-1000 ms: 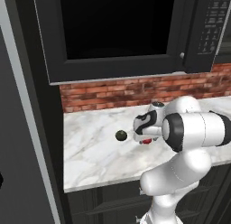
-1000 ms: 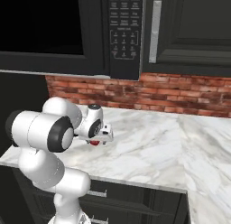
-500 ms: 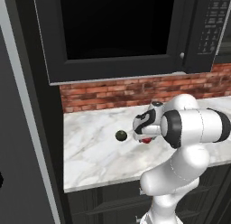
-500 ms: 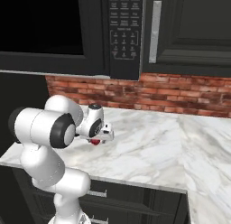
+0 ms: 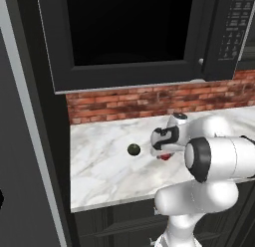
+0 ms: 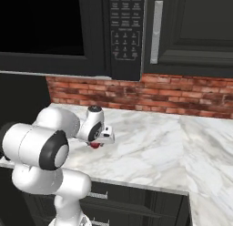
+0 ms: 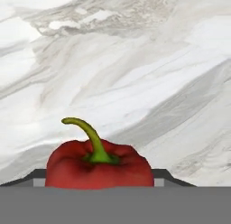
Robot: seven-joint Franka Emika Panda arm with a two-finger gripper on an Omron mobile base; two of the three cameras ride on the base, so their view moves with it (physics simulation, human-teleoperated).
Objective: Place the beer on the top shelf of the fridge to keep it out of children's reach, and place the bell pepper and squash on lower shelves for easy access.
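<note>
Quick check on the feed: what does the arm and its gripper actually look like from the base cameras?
The arm is glossy white with rounded, bulbous links and dark grey to black rings at the joints. The gripper is a small white block with dark trim. No cables or markings are visible.

the bell pepper (image 7: 99,166) is glossy red with a curved green stem rising from its top, held upright between the gripper's fingers; in the left base view only a sliver of its red (image 5: 165,156) shows, low against the counter. the squash (image 5: 133,150) is a small dark green ball resting on the white marble counter, near the pepper and apart from it, on the side toward the dark fridge (image 5: 30,141) wall.
</note>
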